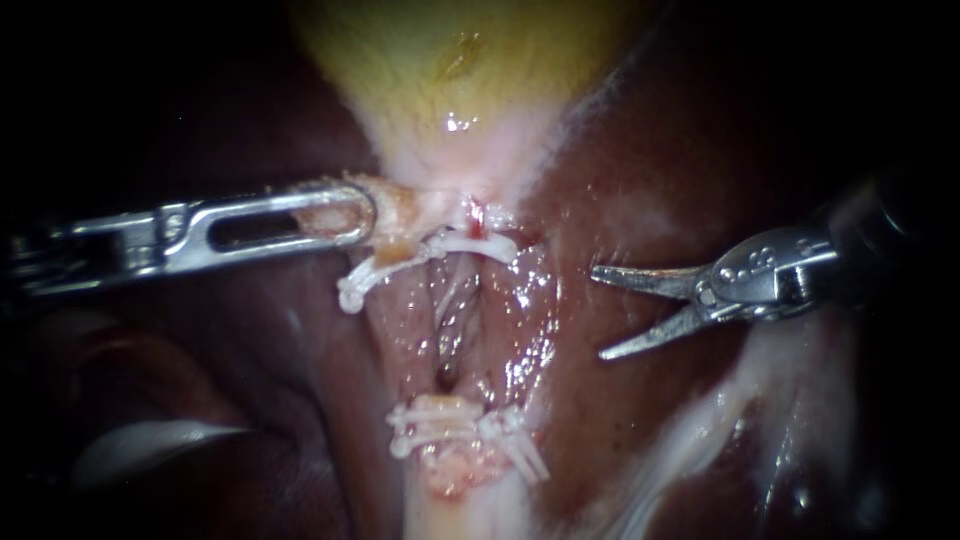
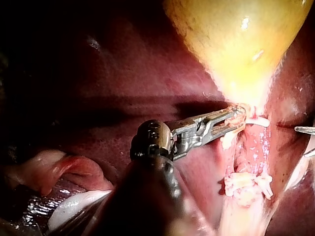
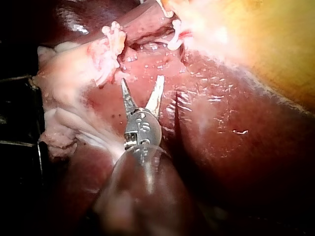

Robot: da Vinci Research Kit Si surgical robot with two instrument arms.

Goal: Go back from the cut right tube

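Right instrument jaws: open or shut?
Open. On the right instrument a clear gap shows between both jaws, nothing gripped, above the liver.

We found the right tube (image 1: 482, 218) parted in two below the gallbladder (image 1: 450, 80). Its upper stub sat just under the gallbladder's neck, short and pale with a raw red end, and a white upper clip (image 1: 478, 244) lay across it. Its lower stub lay well below the gallbladder, pale and ragged, with white lower clips (image 1: 518, 445) clamped across it. The two ends stood well apart, and wet reddish tissue showed in the gap between them.
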